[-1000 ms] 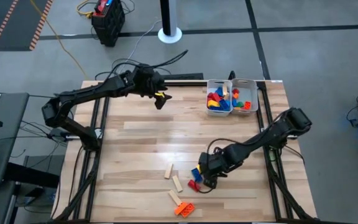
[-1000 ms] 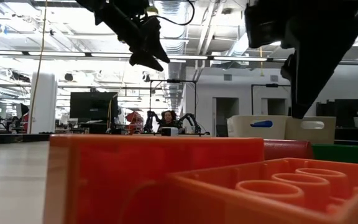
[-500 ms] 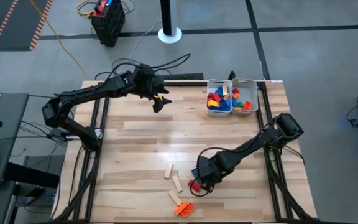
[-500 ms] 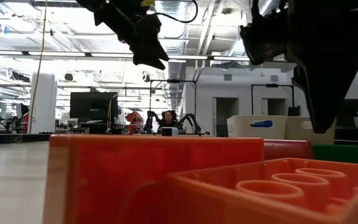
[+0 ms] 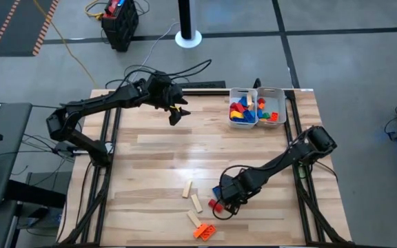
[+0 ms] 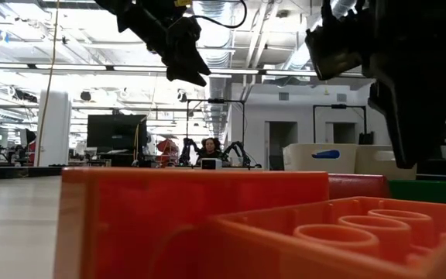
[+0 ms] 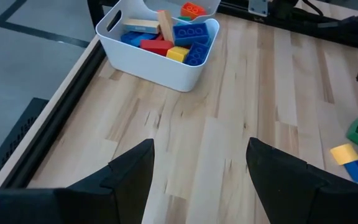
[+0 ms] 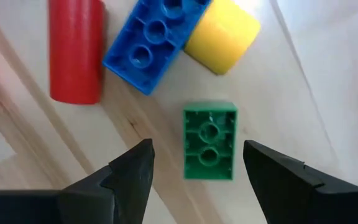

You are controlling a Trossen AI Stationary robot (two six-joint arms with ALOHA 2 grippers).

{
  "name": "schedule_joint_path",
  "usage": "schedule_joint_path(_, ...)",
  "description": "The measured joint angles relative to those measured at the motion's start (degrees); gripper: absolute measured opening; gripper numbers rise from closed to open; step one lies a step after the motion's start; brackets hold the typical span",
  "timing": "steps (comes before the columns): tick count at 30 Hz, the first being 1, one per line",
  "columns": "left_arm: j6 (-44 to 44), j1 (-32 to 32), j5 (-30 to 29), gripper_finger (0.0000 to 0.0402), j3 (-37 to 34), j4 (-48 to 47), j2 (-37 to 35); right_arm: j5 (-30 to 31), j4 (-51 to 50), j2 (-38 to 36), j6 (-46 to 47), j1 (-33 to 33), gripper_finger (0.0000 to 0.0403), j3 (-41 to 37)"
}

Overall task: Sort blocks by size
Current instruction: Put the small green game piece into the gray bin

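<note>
My right gripper [image 5: 225, 198] is open and hangs low over a small cluster of blocks near the table's front middle. In the right wrist view its fingers [image 8: 197, 152] stand on either side of a green two-stud brick [image 8: 210, 149] without touching it. Beyond it lie a blue brick [image 8: 157, 43], a yellow block [image 8: 222, 31] and a red cylinder [image 8: 74, 50], all flat on the wood. My left gripper [image 5: 175, 114] is open and empty, held high over the far middle of the table. Its wrist view [image 7: 197, 149] looks at the white tray [image 7: 135, 59] of blocks.
Two white trays [image 5: 257, 107] holding several coloured blocks stand at the far right. Three pale wooden bars [image 5: 196, 202] and two orange bricks [image 5: 204, 231] lie near the front edge, left of the cluster. The orange bricks fill the low view's foreground. A person sits in the room behind.
My right gripper has gone down and a little toward the table's near edge, closer over the cluster of blocks, staying open. The blocks have not moved.
</note>
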Motion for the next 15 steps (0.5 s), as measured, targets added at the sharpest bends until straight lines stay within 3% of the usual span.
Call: schedule_joint_path(15, 1.26, 0.0, -0.04, 0.0245, 0.0, -0.08, 0.0, 1.16, 7.75, 0.0, 0.52, 0.49, 0.0263, -7.21)
